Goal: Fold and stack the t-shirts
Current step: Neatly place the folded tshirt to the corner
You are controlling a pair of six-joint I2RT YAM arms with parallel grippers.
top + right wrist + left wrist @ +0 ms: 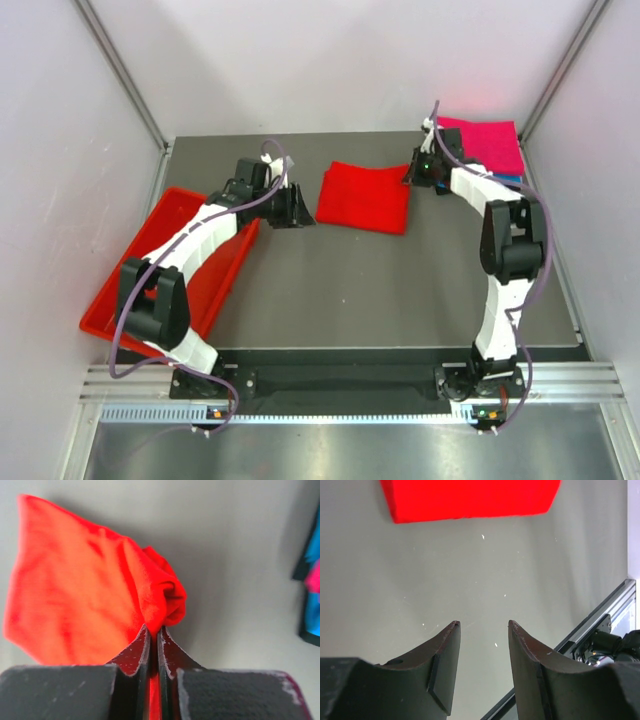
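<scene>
Grey table (350, 290) carries your folded red t-shirt (365, 197) toward 12 o'clock. Your right hand (154, 630) is clamped on its 3 o'clock edge. Your left hand (484, 624) stands open near its 9 o'clock edge.

A dark grey counter (350, 290) fills the middle of the booth. Its matte surface is dotted with tiny pale specks in the close views. Plain, pale walls close it in on three sides: the back wall (340, 60) beyond the counter's far edge, and the left wall (50, 200) and right wall (605, 230) along its sides. A slanted metal post (120, 70) rises at each far corner of the counter. Along its near edge run aluminium rails (560, 380) and a ruled strip (330, 413), with a brushed metal sheet (350, 455) below. The light is soft and even, and shadows on the counter are faint.
</scene>
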